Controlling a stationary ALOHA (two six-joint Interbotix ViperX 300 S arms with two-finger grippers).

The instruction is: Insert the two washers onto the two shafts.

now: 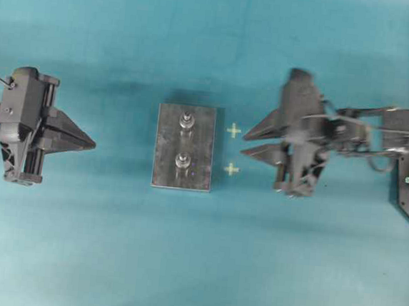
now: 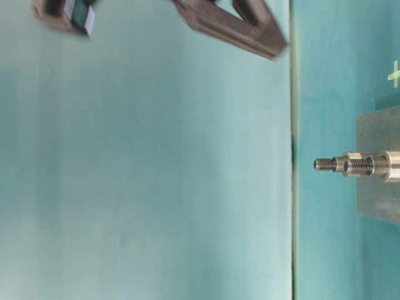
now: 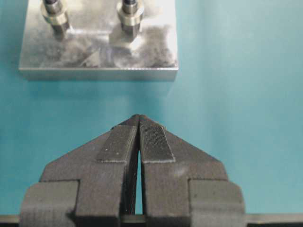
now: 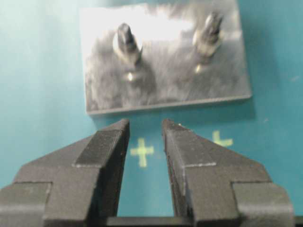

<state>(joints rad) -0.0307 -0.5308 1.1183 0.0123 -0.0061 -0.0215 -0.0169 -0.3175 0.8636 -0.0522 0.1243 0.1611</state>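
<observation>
Table cover [image 1: 109, 259]: plain teal, with two pale yellow cross marks [image 1: 233, 131]. Metal block [image 1: 168, 143]: mottled grey, shafts [image 1: 186, 121] silver. Gripper fingers [image 3: 156, 142]: black, finely ribbed pads.

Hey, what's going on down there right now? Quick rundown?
Left gripper shut, empty, short of the grey metal block. Right gripper part open, empty, above yellow cross marks. Two threaded steel shafts upright. No washer sighted.

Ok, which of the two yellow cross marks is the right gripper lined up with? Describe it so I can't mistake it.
Start at the metal plate in the middle of the teal table, then look along its edge facing the right gripper. Two yellow crosses sit there; in the right wrist view, the one you want shows in the gap between the fingers, while the other cross lies outside them.
</observation>
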